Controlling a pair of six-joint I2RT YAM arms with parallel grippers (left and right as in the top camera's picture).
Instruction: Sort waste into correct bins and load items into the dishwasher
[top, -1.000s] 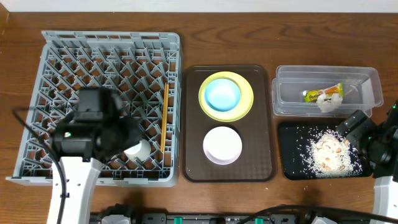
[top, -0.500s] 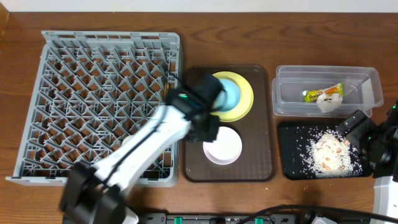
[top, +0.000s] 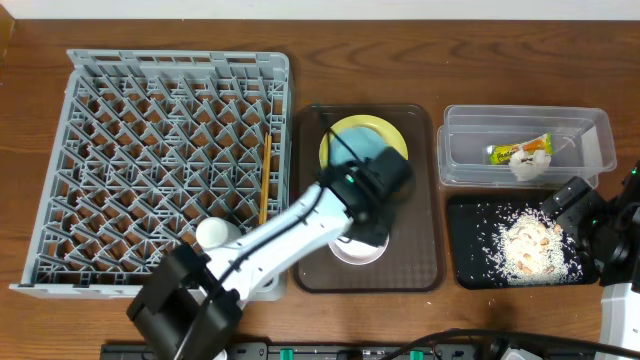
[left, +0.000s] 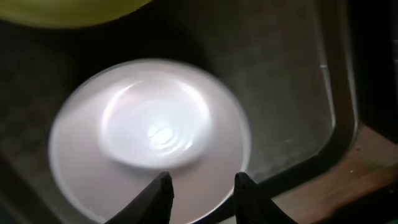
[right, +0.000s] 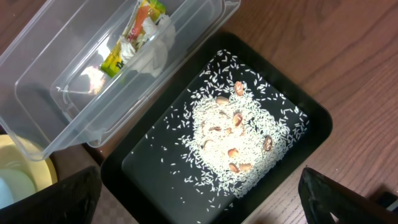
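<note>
The left arm is reaching across the front corner of the grey dish rack (top: 150, 130) and out over the brown serving tray (top: 420, 262). The left claw (left: 202, 196) is hanging over the white bowl (left: 149, 134), its two dark fingers (left: 160, 194) standing apart with nothing between them. In the left wrist view the tips are sitting over the bowl's near rim, and the blur is making it impossible to tell whether they are touching it. The bowl is resting on the near half of the brown tray. The yellow-green plate (top: 396, 135) is lying on the far half, with the light blue bowl (top: 356, 150) sitting on it and partly covered by the arm.

Inside the rack, the white cup (top: 213, 233) is sitting near the front edge, and the wooden chopsticks (top: 266, 190) are lying along the rack's right side.

On the right of the worktop (top: 400, 60), the clear plastic tub (top: 592, 128) is holding the yellow-green snack wrapper (right: 127, 46) and the crumpled white tissue (right: 158, 53), the two touching. Just in front of the tub, the black tray (right: 155, 171) is carrying a heap of white rice and beige food scraps (right: 233, 137), with loose grains scattered around it.

The right claw (right: 199, 193) is hovering above the black tray, its fingers spread wide at the bottom corners of the right wrist view and gripping nothing
</note>
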